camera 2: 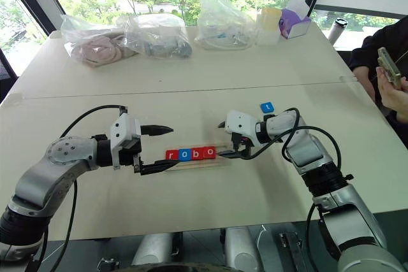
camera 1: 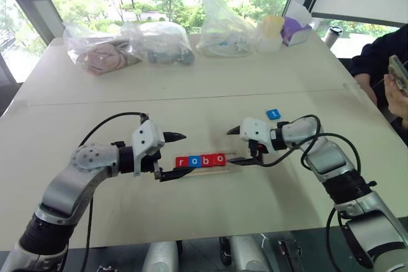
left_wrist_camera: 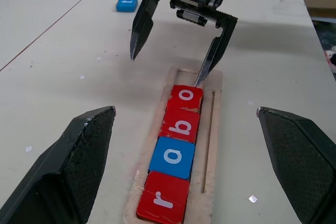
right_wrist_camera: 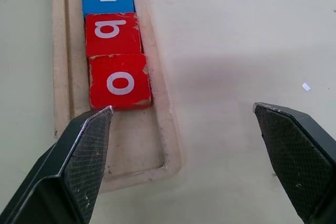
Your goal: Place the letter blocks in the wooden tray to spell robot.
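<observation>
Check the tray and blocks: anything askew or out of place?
One thing: the blue t block lies loose on the table, apart from the long light-wood tray. The tray's four blocks read r, o, b, o, squarely in line, end slot empty.

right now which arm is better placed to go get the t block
Right, likely. The blue t block lies on the table just beyond the right claw, which is open at the wooden tray's empty end. The left claw sits at the tray's far end.
</observation>
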Tool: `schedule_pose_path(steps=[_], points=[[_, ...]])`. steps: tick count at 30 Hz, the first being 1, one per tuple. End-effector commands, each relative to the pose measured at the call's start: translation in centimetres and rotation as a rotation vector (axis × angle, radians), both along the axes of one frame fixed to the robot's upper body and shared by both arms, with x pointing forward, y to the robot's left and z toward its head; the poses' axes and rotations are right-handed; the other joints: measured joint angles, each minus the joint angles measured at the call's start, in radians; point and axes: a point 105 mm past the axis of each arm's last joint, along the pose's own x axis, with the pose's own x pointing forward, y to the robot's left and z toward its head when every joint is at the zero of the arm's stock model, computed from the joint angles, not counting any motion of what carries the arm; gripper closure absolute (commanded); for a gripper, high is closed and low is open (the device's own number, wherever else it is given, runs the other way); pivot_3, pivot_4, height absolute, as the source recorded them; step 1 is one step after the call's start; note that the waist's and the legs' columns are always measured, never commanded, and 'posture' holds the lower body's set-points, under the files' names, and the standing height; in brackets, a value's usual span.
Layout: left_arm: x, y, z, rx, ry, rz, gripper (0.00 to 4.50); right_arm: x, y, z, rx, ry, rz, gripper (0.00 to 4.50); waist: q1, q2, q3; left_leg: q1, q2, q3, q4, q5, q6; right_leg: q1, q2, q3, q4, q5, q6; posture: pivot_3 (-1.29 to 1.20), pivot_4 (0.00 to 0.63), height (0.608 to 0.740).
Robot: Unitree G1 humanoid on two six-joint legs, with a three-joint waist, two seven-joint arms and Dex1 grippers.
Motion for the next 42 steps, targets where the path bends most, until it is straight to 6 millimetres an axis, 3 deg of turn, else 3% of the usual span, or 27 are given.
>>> schedule_pose_path(steps=[1,6,16,21,28,31,36,38,42], points=[[-0.3,-0.3,0.9,-0.010,-0.045,-0.019,0.00,1.7,-2.1,3.3,0.028,-0.106,-0.098,0.08,0.001,0.000,0.000,0.000,0.000,0.000,0.000,0.000,0.000,0.000,0.000,0.000,0.000,0.000,0.000,0.00,0.150,0.740],[-0.2,-0.3,0.9,-0.013,-0.048,-0.020,0.00,5.8,-5.9,4.6,0.112,-0.198,-0.475,0.08,-0.001,0.000,0.000,0.000,0.000,0.000,0.000,0.000,0.000,0.000,0.000,0.000,0.000,0.000,0.000,0.00,0.150,0.740],[0.1,-0.6,0.8,-0.018,-0.057,-0.023,0.00,8.4,-10.5,3.1,0.177,-0.171,-0.943,0.08,-0.001,0.000,0.000,0.000,0.000,0.000,-0.001,0.000,0.000,0.000,0.000,0.001,0.000,0.000,0.000,0.00,0.150,0.740],[0.2,-0.7,0.8,-0.018,-0.059,-0.024,0.00,9.0,-11.8,2.2,0.178,-0.156,-1.061,0.08,-0.003,0.000,0.000,0.000,0.000,0.001,0.000,0.000,0.000,0.000,0.000,0.002,0.000,0.000,0.000,0.00,0.150,0.740],[0.2,-0.5,0.9,-0.015,-0.062,-0.021,0.00,8.8,-11.7,0.8,0.240,-0.021,-1.132,0.08,-0.006,0.000,0.000,0.000,0.000,0.001,-0.001,0.000,0.000,0.000,0.001,0.003,0.000,0.000,0.000,0.00,0.150,0.740],[0.2,-0.4,0.9,-0.015,-0.062,-0.019,0.00,8.5,-11.0,0.3,0.277,0.043,-1.131,0.93,-0.005,0.000,0.000,0.000,0.000,0.001,-0.001,0.000,0.000,0.000,0.001,0.003,0.000,0.000,0.000,0.00,0.150,0.740],[0.1,-0.4,1.0,-0.015,-0.062,-0.020,0.00,8.0,-10.0,0.6,0.362,0.122,-1.147,3.32,-0.005,0.000,0.000,0.000,0.000,0.001,-0.001,0.000,0.000,0.000,0.001,0.003,0.000,0.000,0.000,0.00,0.150,0.740],[0.2,-0.4,0.9,-0.016,-0.062,-0.021,0.00,7.1,-9.4,1.1,0.387,0.153,-1.158,3.31,-0.005,0.000,0.000,0.000,0.000,0.001,-0.001,0.000,0.000,0.000,0.001,0.003,0.000,0.000,0.000,0.00,0.150,0.740],[0.4,-0.7,0.9,-0.021,-0.062,-0.029,0.00,3.1,-7.8,1.3,0.380,0.211,-1.201,3.31,0.000,0.000,0.000,0.000,0.000,0.000,-0.002,0.000,0.000,-0.001,0.002,0.003,0.001,0.000,0.001,0.00,0.150,0.740]])
